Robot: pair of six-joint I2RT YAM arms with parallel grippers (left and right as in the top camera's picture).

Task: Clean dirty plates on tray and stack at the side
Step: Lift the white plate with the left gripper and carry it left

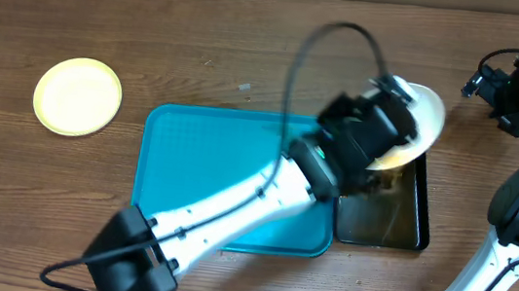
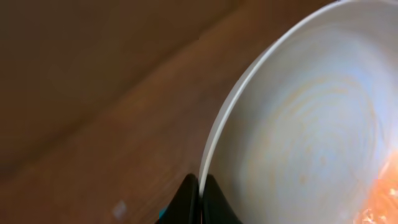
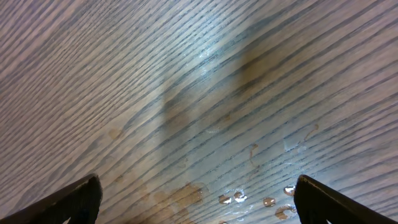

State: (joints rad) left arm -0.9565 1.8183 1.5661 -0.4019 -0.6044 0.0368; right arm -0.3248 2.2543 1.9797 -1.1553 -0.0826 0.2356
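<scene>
White plate [image 2: 311, 124] apparently edgewise in left gripper [image 2: 200, 188]

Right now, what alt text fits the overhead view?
The left gripper holds a round white plate, tilted, above a small black tray beside a turquoise plastic tray. A pale yellow round plate lies apart on the wooden table.

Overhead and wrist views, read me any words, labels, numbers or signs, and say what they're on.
None: no word, label, brand, number or sign is readable in any view.
The turquoise tray, white plate, yellow plate and black tray carry no print; the arms show no legible marking.
</scene>
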